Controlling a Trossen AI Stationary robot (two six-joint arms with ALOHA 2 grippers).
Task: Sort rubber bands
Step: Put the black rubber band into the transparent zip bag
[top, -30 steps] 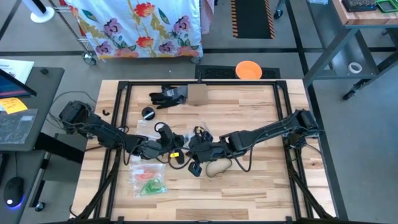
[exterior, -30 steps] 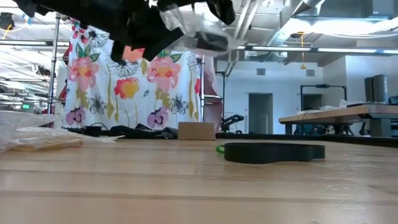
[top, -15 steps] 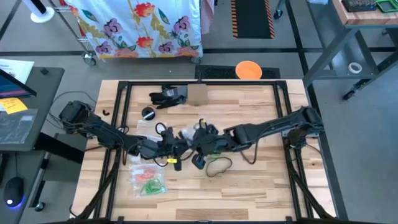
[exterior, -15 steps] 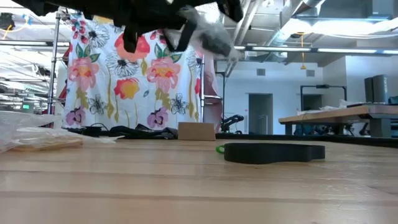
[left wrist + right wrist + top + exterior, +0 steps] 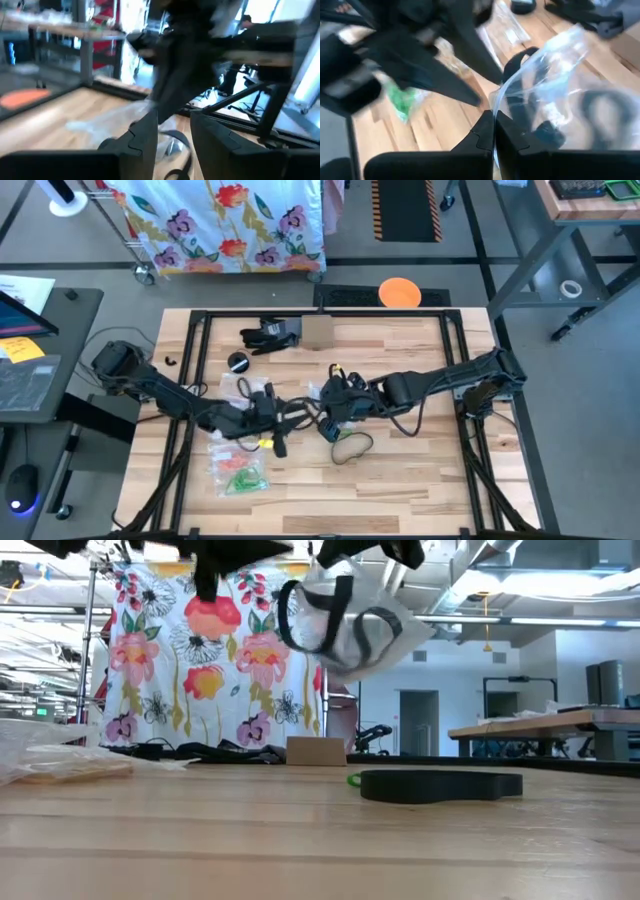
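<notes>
A clear plastic bag (image 5: 352,625) with dark rubber bands (image 5: 600,107) inside hangs above the table's middle. My right gripper (image 5: 335,408) is shut on it. My left gripper (image 5: 272,418) stands just left of the bag, pointing level toward it. Its fingers (image 5: 147,135) are open with a gap between them, and I cannot tell whether they touch the bag. Two more clear bags with green and orange bands (image 5: 238,470) lie flat on the table near the left front. My right gripper pinches the clear bag's upper edge (image 5: 495,102) between its two shut fingers, coming slanting down from the table's right. The bag (image 5: 350,635) is lifted clear of the table and hangs below the fingers, with the dark bands loose inside.
A cardboard box (image 5: 318,332), a black glove (image 5: 270,333) and a black round piece (image 5: 238,361) lie at the far side. A dark loop (image 5: 350,446) lies on the wood below the right gripper. A flat black object (image 5: 440,783) shows in the low view.
My right gripper has gone up and toward the table's far right with the clear bag. The bag was stretched between the two grippers and now hangs down from the right one. My left gripper has risen a little.
</notes>
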